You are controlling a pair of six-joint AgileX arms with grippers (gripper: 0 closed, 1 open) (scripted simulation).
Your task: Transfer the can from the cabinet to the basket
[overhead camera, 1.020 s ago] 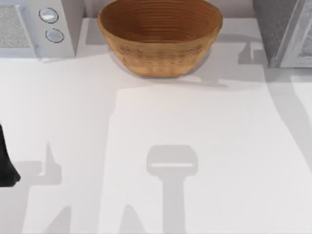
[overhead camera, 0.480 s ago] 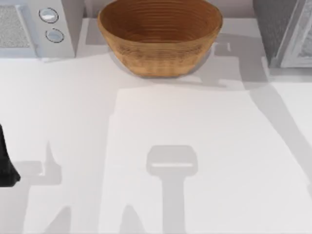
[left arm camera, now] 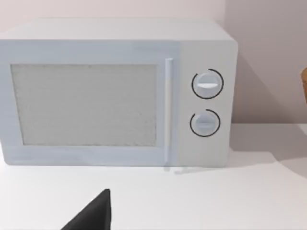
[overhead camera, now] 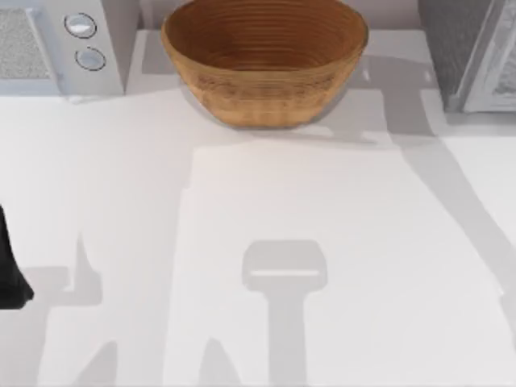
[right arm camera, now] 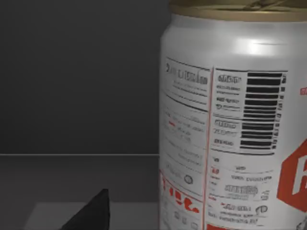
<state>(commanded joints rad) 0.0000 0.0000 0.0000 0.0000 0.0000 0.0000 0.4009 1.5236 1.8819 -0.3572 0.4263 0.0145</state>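
Observation:
The can [right arm camera: 230, 124], silver with red and white print and a barcode, stands upright and very close in the right wrist view, inside the dark interior of the cabinet [right arm camera: 72, 76]. A dark tip of my right gripper [right arm camera: 91, 213] shows low beside the can. From above, the cabinet [overhead camera: 451, 48] stands at the back right, with a speckled grey side and a light framed door. The brown wicker basket [overhead camera: 266, 89] sits at the back centre with nothing in it. My left arm [overhead camera: 8, 274] is parked at the table's left edge, and its gripper [left arm camera: 91, 215] faces the white appliance.
A white appliance [overhead camera: 72, 48] with two round knobs [left arm camera: 207, 84] stands at the back left. The white table [overhead camera: 322, 201] stretches bare between the basket and the front edge, crossed by arm shadows. The basket's edge [left arm camera: 304, 86] shows past the appliance.
The right arm's shadow between the basket and the cabinet has shifted to the left. The basket and my left arm have stayed in place.

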